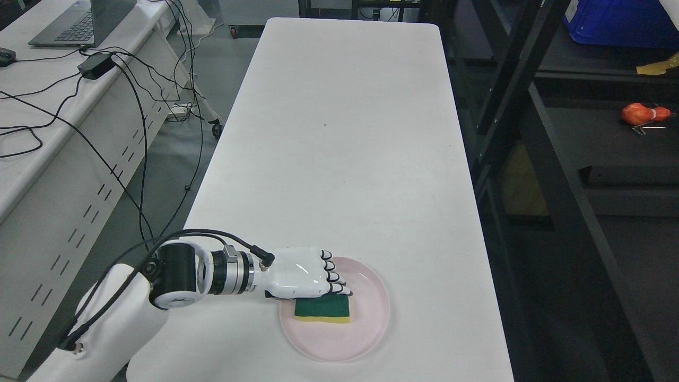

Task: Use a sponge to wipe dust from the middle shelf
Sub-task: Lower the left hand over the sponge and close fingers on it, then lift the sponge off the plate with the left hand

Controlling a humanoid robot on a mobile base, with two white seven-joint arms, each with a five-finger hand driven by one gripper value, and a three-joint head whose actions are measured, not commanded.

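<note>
Sponge [322, 309]: green scouring face up, yellow foam beneath, lying flat in the pink plate [371, 323] at the near end of the white surface [339, 132]
Likely handling: looks light and soft; the foam should give under a squeeze, so a firm pinch is safe, and nothing about it seems fragile
Grip texture: the green top looks rough and should hold well against fingertips; the yellow sides are smoother but spongy
Where to take hold: across the two long sides, fingers on one and thumb on the other, keeping the flat face free for wiping
Plate risk: the plate looks smooth and light, so it may slide or tip if pressed at its rim during the pick
Robot hand, left [305, 278]: palm down over the sponge's far edge, fingers [335, 277] bent downward and close together, fingertips at or just above the green top; nothing appears gripped
Contact: whether the fingertips actually touch the sponge cannot be told from this angle
Thumb: hidden under the palm, so its position is unknown
Sponge's far left corner: covered by the hand
Right arm: not visible
Shelf rack [573, 159]: dark, at the right, well apart from the plate; cut off by the picture edge, so which level is the middle shelf is hard to judge
Dust: none can be made out on the dark shelves
</note>
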